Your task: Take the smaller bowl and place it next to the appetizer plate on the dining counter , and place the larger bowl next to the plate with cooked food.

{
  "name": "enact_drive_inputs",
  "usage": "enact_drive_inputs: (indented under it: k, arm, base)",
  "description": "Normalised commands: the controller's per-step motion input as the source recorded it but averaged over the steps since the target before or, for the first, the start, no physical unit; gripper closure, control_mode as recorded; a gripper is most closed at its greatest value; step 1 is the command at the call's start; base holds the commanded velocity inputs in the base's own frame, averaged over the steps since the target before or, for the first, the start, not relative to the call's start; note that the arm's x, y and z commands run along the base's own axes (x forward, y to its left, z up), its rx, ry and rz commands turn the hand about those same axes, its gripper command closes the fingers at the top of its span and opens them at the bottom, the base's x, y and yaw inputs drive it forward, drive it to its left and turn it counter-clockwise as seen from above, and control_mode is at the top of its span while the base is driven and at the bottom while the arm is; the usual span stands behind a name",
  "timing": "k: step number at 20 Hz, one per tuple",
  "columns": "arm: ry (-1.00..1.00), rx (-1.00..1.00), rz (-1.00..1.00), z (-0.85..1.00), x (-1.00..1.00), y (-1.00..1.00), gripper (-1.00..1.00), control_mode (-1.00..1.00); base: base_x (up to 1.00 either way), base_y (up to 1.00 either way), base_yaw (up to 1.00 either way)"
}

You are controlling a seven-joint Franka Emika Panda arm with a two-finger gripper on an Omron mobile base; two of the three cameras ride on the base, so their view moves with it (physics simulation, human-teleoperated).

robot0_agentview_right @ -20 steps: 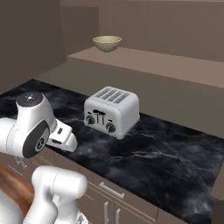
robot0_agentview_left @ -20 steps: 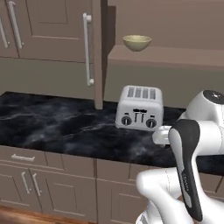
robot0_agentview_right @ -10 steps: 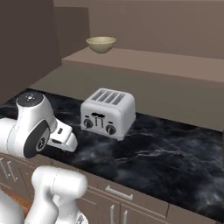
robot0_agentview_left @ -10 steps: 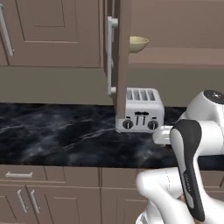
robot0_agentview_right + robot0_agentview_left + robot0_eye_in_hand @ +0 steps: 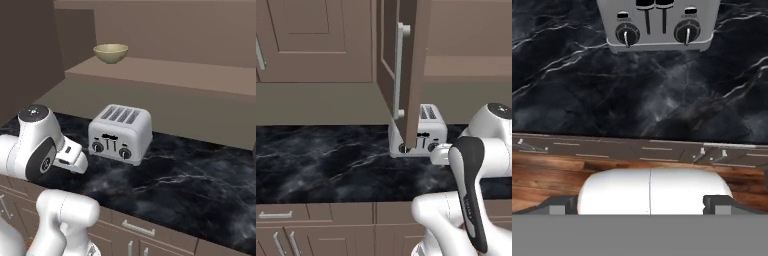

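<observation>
1. A pale cream bowl (image 5: 110, 53) sits upright on a brown shelf (image 5: 165, 75) above the worktop (image 5: 200, 180), towards the shelf's left end in the right base view; nothing touches it.
2. A silver four-slot toaster (image 5: 120, 133) stands on the black, white-veined worktop below the shelf, its two knobs and levers facing the robot; in the hand view the toaster (image 5: 657, 25) lies at the top of the picture with dark marble in front of it.
3. The hand (image 5: 641, 204) hangs low over the front edge of the worktop, near the toaster but apart from it; its two dark finger tips (image 5: 562, 204) stand wide apart at the bottom of the hand view, and nothing lies between them, so it is spread and empty.
4. In the left base view an open cupboard door (image 5: 406, 65) with a long pale handle (image 5: 399, 70) stands edge-on in front of the toaster (image 5: 428, 132), covering its left part.
5. Closed brown wall cupboards (image 5: 316, 40) fill the upper left of that view; drawers with small pale handles (image 5: 275, 215) run under the worktop (image 5: 321, 160).
6. In the hand view a wooden floor (image 5: 547, 175) shows beneath the drawer fronts.
7. The white arm (image 5: 35, 150) bends at a dark-capped joint left of the toaster in the right base view.
</observation>
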Motion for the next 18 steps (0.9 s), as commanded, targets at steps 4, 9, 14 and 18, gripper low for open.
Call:
enact_drive_inputs:
  k: [4,9,14,18]
  arm:
    - [-0.11,0.0,-0.26,0.01,0.01,0.0,-1.0,-1.0]
    - [-0.3,0.0,-0.27,0.16,-0.01,-0.19,-1.0,-1.0]
    - [-0.35,0.09,-0.01,0.37,-0.12,-0.71,-1.0,-1.0]
    - [-0.15,0.02,0.0,0.64,0.0,-0.28,-1.0,-1.0]
  base:
    - [0.0,0.0,0.0]
    - [0.0,0.0,0.0]
    - [0.0,0.0,0.0]
    - [0.0,0.0,0.0]
